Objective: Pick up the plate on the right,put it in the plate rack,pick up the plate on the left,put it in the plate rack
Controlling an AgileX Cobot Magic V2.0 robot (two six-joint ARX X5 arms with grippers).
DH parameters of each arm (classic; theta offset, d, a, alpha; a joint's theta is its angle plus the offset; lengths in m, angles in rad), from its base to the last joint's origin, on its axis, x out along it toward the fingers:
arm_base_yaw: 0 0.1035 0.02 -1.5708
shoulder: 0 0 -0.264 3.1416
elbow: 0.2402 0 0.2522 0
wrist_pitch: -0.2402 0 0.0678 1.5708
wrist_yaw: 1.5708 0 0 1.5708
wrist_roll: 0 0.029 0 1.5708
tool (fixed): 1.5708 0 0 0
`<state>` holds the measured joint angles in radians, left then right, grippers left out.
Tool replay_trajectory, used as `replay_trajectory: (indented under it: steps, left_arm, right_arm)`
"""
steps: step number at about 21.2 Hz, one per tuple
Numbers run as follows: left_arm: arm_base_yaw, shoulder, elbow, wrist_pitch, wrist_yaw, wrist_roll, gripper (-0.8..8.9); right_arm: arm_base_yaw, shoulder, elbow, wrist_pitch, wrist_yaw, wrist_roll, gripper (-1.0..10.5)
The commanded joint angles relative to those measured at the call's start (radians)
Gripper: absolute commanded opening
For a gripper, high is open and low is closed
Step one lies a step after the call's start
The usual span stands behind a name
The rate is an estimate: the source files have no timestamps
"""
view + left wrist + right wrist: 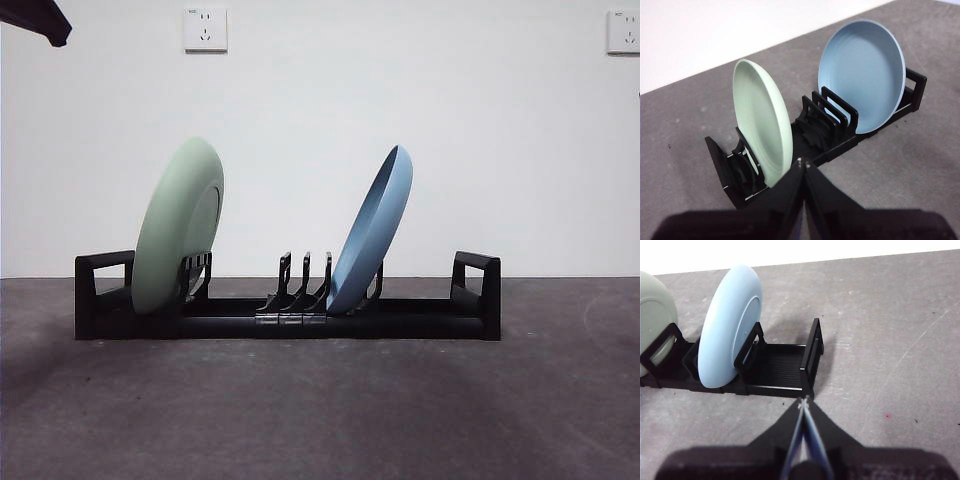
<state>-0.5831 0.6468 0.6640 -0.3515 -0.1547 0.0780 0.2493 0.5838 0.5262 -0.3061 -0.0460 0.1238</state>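
The black plate rack [290, 318] lies across the middle of the table. A pale green plate [178, 228] stands on edge in its left slots, leaning right. A light blue plate [372, 232] stands in the right-hand slots, also leaning right. Both plates show in the left wrist view, the green plate [762, 125] nearer and the blue plate [862, 75] farther. My left gripper [802, 162] is shut and empty, held back from the rack's left end. My right gripper [803, 402] is shut and empty, off the rack's right end [812, 352], near the blue plate [727, 327].
A black arm tip [40, 20] shows at the top left corner of the front view. Two wall sockets [205, 30] sit on the white wall behind. Grey table surface [320, 410] spreads in front of the rack.
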Motion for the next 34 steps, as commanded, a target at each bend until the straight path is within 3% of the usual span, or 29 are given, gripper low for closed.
replay_trajectory:
  steps: [1,3,5,7,10,15,26,34]
  left_arm:
    - [0.002,0.001,-0.002,0.006,-0.001,-0.006,-0.03]
    - [0.002,-0.012,-0.002,-0.017,0.0,-0.004,-0.03]
    - [0.036,-0.08,-0.003,-0.053,-0.019,0.054,-0.03]
    - [0.11,-0.151,-0.025,-0.057,0.059,0.023,-0.03]
    - [0.256,-0.267,-0.149,0.009,0.112,0.023,-0.03]
    - [0.434,-0.463,-0.407,0.095,0.109,0.023,-0.03]
    - [0.506,-0.645,-0.645,0.122,0.113,-0.032,-0.03]
    - [0.511,-0.645,-0.646,0.128,0.148,-0.033,-0.03]
  right_arm:
    - [0.002,-0.002,-0.005,0.006,0.001,0.01,0.0]
    - [0.002,-0.002,-0.005,0.006,0.001,0.01,0.0]
    - [0.002,-0.002,-0.005,0.006,0.0,0.01,0.0]
    - [0.001,-0.002,-0.005,0.006,0.001,0.01,0.0]
    - [0.002,-0.002,-0.005,0.006,0.0,0.01,0.0]
    - [0.002,-0.002,-0.005,0.006,0.001,0.01,0.0]
    - [0.001,-0.002,-0.005,0.006,0.001,0.01,0.0]
    - [0.002,-0.002,-0.004,0.006,0.001,0.01,0.0]
